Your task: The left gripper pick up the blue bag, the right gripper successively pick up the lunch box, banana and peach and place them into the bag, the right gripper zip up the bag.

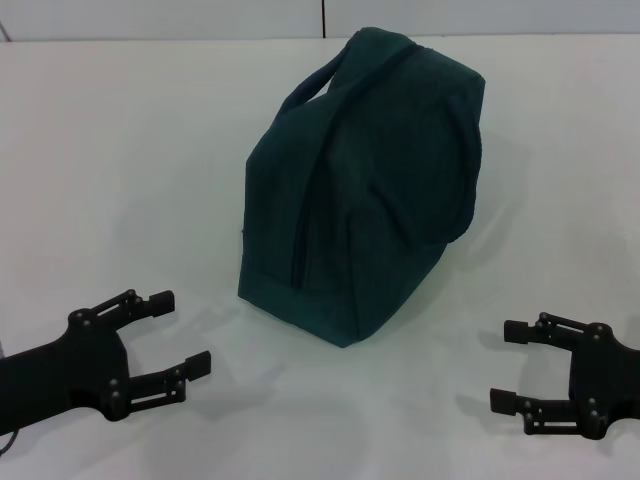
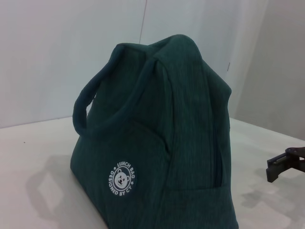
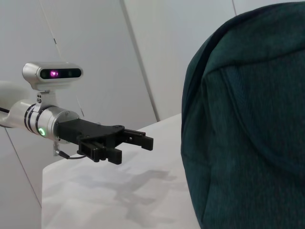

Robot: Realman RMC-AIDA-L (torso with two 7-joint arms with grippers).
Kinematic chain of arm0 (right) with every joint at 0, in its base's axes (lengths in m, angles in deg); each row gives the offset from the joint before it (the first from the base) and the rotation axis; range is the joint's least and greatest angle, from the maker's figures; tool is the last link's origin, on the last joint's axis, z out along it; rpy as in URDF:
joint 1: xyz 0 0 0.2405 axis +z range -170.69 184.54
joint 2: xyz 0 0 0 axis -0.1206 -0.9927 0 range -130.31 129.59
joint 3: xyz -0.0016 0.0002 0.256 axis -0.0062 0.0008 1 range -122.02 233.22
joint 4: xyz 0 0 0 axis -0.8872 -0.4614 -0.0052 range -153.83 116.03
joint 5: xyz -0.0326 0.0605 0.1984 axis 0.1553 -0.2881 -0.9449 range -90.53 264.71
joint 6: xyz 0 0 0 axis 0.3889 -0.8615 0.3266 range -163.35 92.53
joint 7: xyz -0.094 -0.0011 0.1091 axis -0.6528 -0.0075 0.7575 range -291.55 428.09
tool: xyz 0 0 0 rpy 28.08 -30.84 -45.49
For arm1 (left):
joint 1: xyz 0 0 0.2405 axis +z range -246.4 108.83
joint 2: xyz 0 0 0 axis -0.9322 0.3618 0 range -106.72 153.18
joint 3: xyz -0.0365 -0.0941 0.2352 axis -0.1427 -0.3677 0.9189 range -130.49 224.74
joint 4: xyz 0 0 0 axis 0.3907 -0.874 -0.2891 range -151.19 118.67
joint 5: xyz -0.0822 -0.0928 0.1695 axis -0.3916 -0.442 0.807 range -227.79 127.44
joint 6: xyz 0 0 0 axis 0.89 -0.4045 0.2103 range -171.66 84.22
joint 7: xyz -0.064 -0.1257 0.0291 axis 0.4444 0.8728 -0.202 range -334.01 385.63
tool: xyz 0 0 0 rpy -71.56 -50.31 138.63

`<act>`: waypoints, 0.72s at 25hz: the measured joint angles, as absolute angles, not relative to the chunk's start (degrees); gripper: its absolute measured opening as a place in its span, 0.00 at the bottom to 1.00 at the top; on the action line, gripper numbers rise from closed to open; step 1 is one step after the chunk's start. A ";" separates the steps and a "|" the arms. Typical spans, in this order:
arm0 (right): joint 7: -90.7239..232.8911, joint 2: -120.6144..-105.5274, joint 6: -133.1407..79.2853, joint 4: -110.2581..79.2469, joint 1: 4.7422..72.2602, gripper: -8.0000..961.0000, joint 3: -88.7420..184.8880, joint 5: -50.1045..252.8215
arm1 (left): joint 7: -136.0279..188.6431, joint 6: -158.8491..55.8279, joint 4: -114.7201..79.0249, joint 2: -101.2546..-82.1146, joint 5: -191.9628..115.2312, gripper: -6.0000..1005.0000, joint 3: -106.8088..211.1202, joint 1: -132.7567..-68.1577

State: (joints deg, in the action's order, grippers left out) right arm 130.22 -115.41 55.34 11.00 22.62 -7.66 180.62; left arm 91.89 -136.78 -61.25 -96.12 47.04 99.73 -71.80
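The blue bag (image 1: 365,190) stands on the white table (image 1: 120,170), its top drawn together and a loop handle (image 1: 322,85) at its far upper side. It stands in the middle of the left wrist view (image 2: 157,143), showing its round white logo (image 2: 123,178), and at the right of the right wrist view (image 3: 248,129). My left gripper (image 1: 185,332) is open and empty at the front left, apart from the bag; it also shows in the right wrist view (image 3: 133,149). My right gripper (image 1: 503,365) is open and empty at the front right. The lunch box, banana and peach are out of view.
A pale wall (image 1: 200,15) runs behind the table's far edge. Bare table surface lies to the left of the bag and between the two grippers in front of it. One right fingertip (image 2: 286,164) shows in the left wrist view.
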 joint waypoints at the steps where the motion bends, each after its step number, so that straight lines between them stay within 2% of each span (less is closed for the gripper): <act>1: 130.15 -115.41 55.32 10.98 22.59 0.90 -7.64 180.62 | 91.90 -136.88 -61.25 -96.12 47.00 0.89 99.72 -71.80; 18: 129.44 -115.41 55.64 10.89 22.63 0.90 -7.59 180.04 | 91.45 -138.28 -61.57 -96.12 46.50 0.89 99.68 -71.94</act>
